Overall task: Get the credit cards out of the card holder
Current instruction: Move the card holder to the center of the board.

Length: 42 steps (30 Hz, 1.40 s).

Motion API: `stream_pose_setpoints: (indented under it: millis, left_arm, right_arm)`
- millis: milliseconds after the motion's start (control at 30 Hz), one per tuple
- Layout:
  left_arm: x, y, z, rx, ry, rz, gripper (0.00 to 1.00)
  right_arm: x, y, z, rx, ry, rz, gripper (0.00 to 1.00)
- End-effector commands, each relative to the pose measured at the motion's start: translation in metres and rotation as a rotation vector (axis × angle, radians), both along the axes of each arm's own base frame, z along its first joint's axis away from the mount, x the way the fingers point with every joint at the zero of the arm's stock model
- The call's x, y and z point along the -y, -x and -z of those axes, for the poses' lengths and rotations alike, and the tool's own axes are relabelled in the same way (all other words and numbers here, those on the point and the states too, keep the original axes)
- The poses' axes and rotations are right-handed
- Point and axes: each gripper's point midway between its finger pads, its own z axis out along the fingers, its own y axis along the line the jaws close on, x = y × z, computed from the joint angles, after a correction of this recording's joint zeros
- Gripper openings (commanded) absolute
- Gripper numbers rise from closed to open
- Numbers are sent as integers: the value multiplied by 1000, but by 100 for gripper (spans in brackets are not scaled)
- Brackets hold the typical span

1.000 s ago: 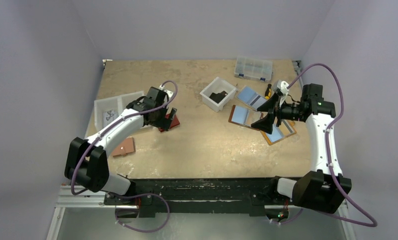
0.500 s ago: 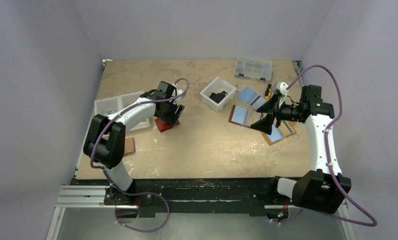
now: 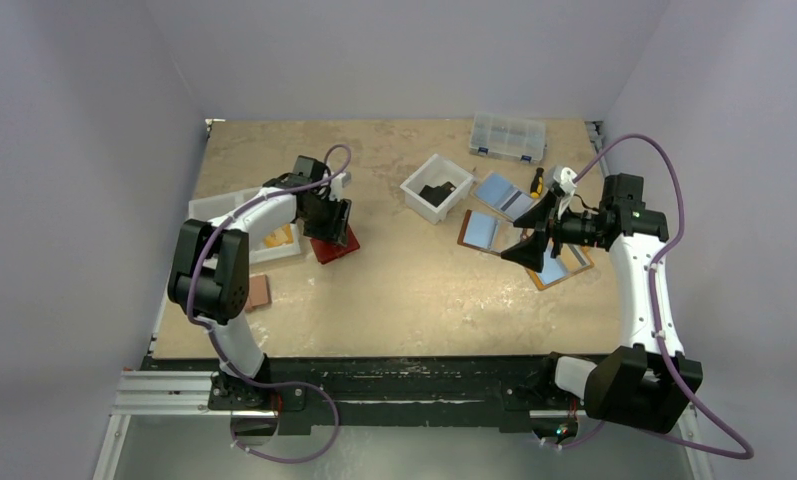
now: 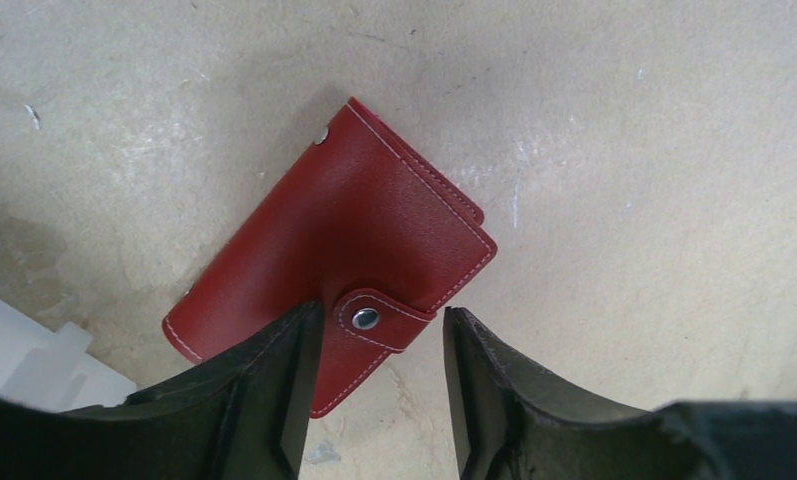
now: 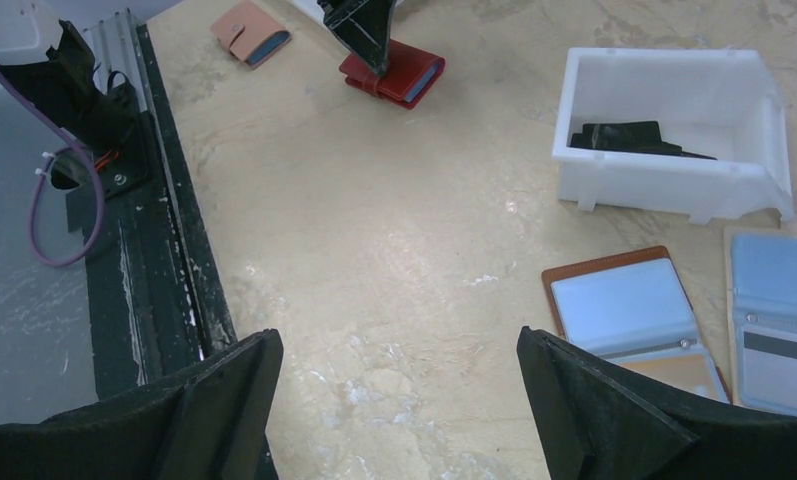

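Unfastening step: the left pincer (image 4: 379, 312), part-open, straddles the snapped strap tab (image 4: 374, 322) of the closed card holder (image 4: 344, 225) near the desk's (image 3: 424, 300) left edge; the next move calls for pinching and lifting the tab, while the right pincer (image 5: 399, 340) hangs wide open.

A: Entry 1, arms?
B: 2 units, left arm (image 3: 259, 208) and right arm (image 3: 642, 290). White shells, black joint housings (image 3: 642, 385), the bulkiest at 5 o'clock of the overhead view.
A: Entry 2, cabling?
B: 1 purple cable (image 3: 680, 200) per arm, slack loops, ends near 6 o'clock.
A: Entry 3, grippers?
B: Left gripper (image 4: 382, 315), right gripper (image 5: 399, 345): 2 matte black wedge fingers (image 4: 264, 400) each. 1 red light (image 3: 637, 210), right arm's black housing.
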Motion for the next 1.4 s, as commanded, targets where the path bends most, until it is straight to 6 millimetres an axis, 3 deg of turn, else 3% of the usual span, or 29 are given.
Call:
stream_pose_setpoints:
  millis: [0,300,900,1233,1367]
  left_arm:
    - [10,-8,-11,8,74,-15,48]
    - [2,-1,4,-40,46,-59,41]
    - [-14,14,29,-92,-18,-205,41]
    - [-5,28,38,-132,5,-231,41]
    - [-3,33,42,-156,9,-198,35]
  right_arm:
    - [-3,-1,-9,31,-26,-8,99]
    - [-4,0,-10,29,-33,-12,99]
    - [-5,3,-8,26,-39,-13,99]
    - [-6,4,-7,25,-42,-15,99]
    - [-5,4,-7,24,-42,-14,99]
